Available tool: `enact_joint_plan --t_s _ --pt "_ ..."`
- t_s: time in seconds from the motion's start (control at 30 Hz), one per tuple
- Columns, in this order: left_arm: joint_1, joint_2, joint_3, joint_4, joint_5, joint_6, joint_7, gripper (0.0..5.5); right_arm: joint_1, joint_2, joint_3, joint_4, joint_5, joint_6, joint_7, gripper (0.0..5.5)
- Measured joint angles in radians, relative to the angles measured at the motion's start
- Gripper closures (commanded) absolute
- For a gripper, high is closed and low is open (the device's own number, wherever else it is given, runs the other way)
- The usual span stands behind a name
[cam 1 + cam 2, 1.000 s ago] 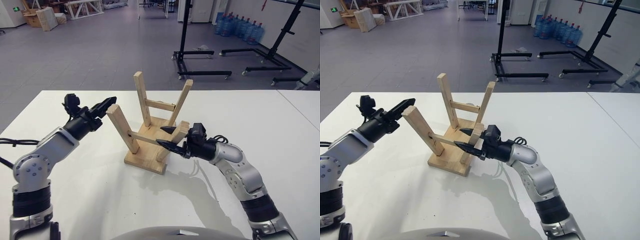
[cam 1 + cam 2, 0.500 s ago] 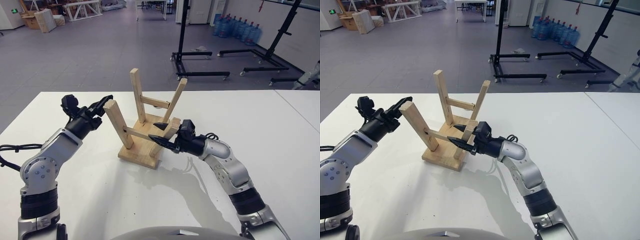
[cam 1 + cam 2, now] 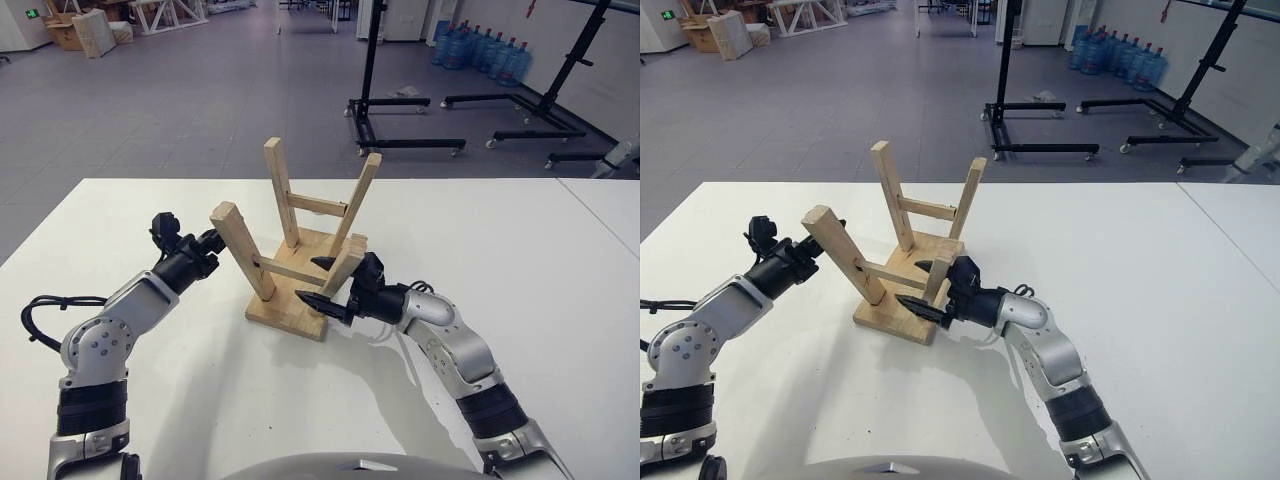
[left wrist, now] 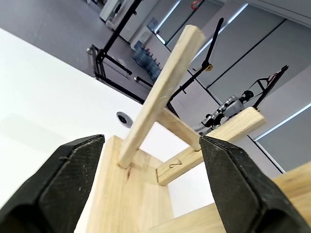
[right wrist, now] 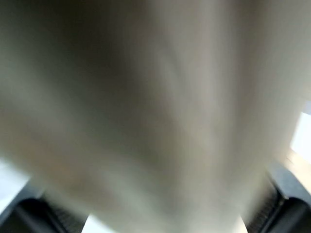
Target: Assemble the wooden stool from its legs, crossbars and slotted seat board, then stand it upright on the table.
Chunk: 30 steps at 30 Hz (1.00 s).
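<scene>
The wooden stool [image 3: 296, 262] lies upside down on the white table [image 3: 560, 270], its seat board [image 3: 285, 312] flat and its legs pointing up, joined by crossbars [image 3: 318, 207]. My left gripper [image 3: 212, 243] is open and sits just left of the near left leg [image 3: 241, 248]. In the left wrist view its black fingers [image 4: 63, 189] stand wide apart, with the far legs between them. My right gripper [image 3: 316, 281] is open and straddles the near right leg [image 3: 346, 267], one fingertip above and one below. Blurred wood sits very close in the right wrist view.
Black wheeled stands [image 3: 400, 100] and blue water bottles [image 3: 480, 50] are on the floor beyond the table's far edge. A black cable [image 3: 40, 305] loops beside my left arm. Bare tabletop lies to the right of the stool and in front of it.
My right gripper has moved in around the near right leg. My left gripper has dropped from the top of the near left leg to its side.
</scene>
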Motion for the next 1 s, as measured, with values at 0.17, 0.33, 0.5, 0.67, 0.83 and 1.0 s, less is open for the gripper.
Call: enact_joint_plan --t_s 0.17,0.33,0.5,0.67,0.83,1.0 --pt "-0.014 0.117 0.099 0.041 0.059 -0.019 -0.123 1.89 -0.036 -0.047 -0.112 0.045 0.103 0.06 0.072 1.73" --pt "0.05 0.29 0.187 0.037 0.109 -0.017 -0.356 1.89 -0.076 -0.114 -0.239 0.061 0.194 0.096 0.128 1.73" --pt "0.251 0.5 0.36 -0.075 0.141 0.005 -0.67 1.89 0.036 -0.286 -0.367 -0.042 0.362 0.227 0.294 1.73" --pt "0.21 0.514 0.275 -0.306 0.082 0.024 -0.694 1.89 0.128 -0.349 -0.439 -0.067 0.362 0.219 0.323 1.73" --pt "0.16 0.4 0.013 -0.347 0.218 -0.005 -0.602 1.89 -0.039 -0.282 -0.422 0.175 0.065 -0.068 0.116 1.73" --pt "0.109 0.294 -0.094 -0.278 0.334 -0.035 -0.503 1.89 -0.208 -0.091 -0.336 0.322 -0.091 -0.254 -0.07 1.73"
